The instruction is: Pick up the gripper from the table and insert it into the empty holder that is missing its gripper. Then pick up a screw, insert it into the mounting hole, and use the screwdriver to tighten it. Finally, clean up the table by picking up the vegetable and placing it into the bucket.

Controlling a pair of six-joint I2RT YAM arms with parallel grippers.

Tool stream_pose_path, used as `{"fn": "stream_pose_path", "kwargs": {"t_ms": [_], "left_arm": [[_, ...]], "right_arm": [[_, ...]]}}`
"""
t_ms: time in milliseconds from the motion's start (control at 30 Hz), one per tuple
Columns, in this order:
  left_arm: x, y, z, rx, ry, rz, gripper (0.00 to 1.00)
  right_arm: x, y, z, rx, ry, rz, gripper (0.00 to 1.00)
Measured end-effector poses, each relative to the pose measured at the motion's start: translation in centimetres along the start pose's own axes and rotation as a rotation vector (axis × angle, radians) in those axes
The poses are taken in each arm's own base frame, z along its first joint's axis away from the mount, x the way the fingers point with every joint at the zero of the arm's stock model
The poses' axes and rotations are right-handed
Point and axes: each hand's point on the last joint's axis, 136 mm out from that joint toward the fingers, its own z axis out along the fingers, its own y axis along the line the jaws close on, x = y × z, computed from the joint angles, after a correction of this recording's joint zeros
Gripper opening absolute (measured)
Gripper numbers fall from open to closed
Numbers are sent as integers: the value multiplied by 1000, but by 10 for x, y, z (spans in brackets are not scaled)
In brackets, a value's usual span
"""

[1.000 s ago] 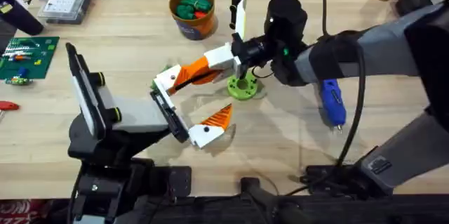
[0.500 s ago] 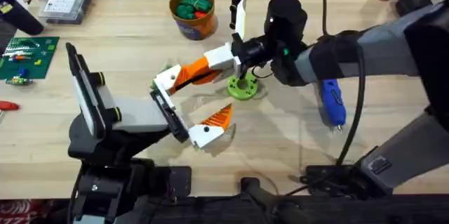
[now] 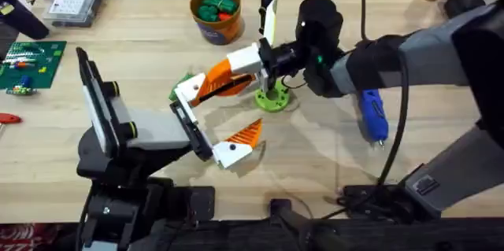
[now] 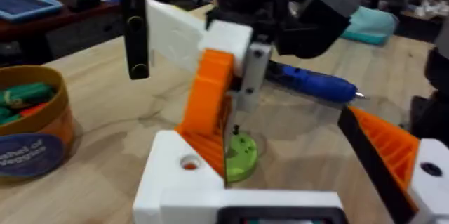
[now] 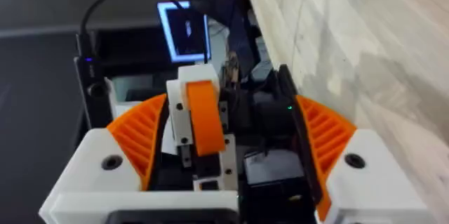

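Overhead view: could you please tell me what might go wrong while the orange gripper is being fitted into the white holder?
The gripper meets the holder at a slant, so it might jam or slip out instead of seating. The green disc sits just below the right gripper; a downward push could knock it.

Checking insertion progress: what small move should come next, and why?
Probably open the right gripper fully and back it away, leaving the ribbed orange plastic finger in the white angular plastic holder block. The finger already sits in the block, and the right gripper has begun to let go of it.
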Motion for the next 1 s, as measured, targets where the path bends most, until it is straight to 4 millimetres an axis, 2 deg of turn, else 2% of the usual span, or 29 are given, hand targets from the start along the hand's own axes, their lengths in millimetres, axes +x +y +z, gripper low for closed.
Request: {"fn": "stream_pose_path", "kwargs": {"t_ms": [100,133,167,633,767,900,1000], "left_arm": [[0,-2,0,10,0,5,986],[0,-2,0,11,0,6,986],[0,-2,0,11,0,7,986],[0,-2,0,13,0,7,986],[0,-2,0,14,0,11,986],[0,-2,0,14,0,11,986],[0,-2,0,14,0,11,986]], "right_arm": [[-1,-1,2,4,-11,3,885],[-1,-2,2,4,-14,3,963],[-1,-2,2,5,-16,4,985],[-5,-2,2,9,-36,5,996],[-5,-10,1,33,-47,58,997],[-1,-15,-10,102,-83,112,997],[0,-10,-30,166,-133,104,996]]}}
